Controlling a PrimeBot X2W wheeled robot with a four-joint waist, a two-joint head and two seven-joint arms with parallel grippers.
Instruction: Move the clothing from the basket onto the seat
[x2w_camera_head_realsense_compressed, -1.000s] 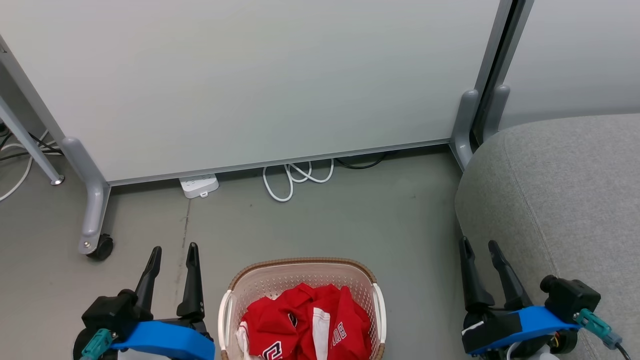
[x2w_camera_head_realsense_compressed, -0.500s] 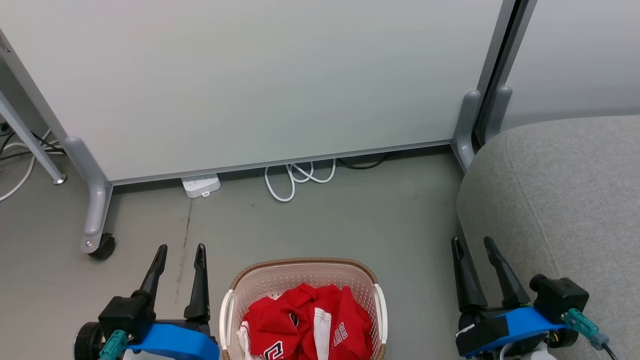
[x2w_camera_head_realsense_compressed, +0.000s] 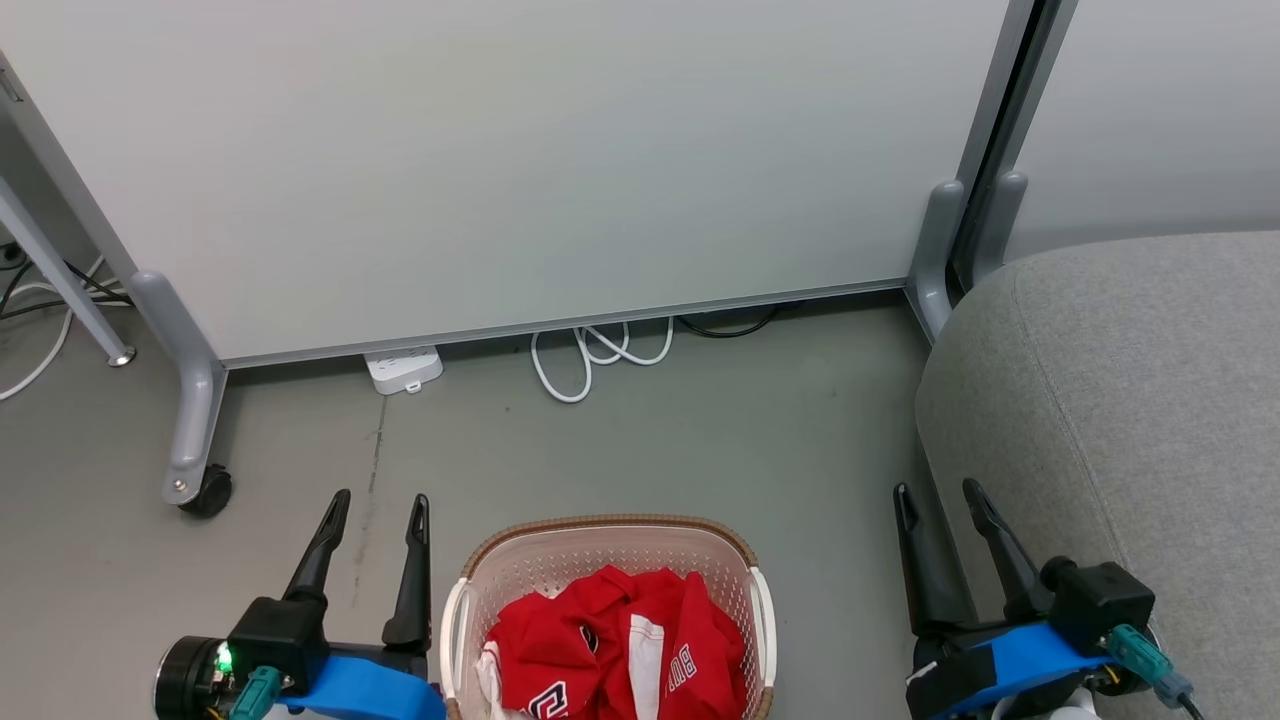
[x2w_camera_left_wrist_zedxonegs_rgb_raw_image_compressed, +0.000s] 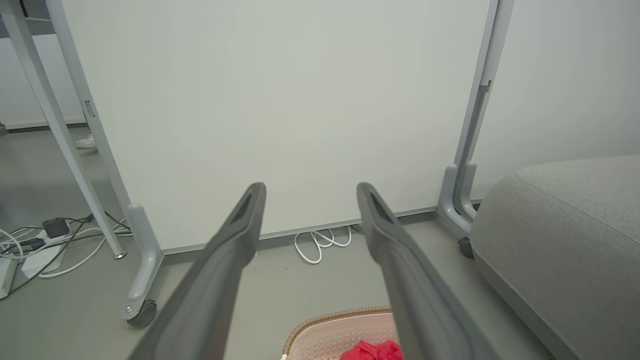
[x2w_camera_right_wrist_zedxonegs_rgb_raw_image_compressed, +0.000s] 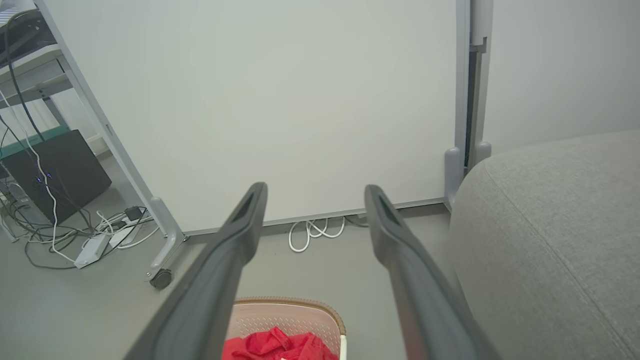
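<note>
Basket (x2w_camera_head_realsense_compressed: 600, 523) rests on grey floor (x2w_camera_head_realsense_compressed: 700, 440) before partition (x2w_camera_head_realsense_compressed: 500, 150).

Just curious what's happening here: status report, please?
Left claw open, empty. Right claw open, empty. Red clothing piled in basket, not yet on seat. Path between looks clear.

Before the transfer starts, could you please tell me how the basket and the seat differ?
The basket is cream perforated plastic, brown-rimmed; the seat is grey woven fabric. The basket holds the red clothing; the seat's visible part bears none. The basket is much smaller than the seat. Both stand on the floor.
</note>
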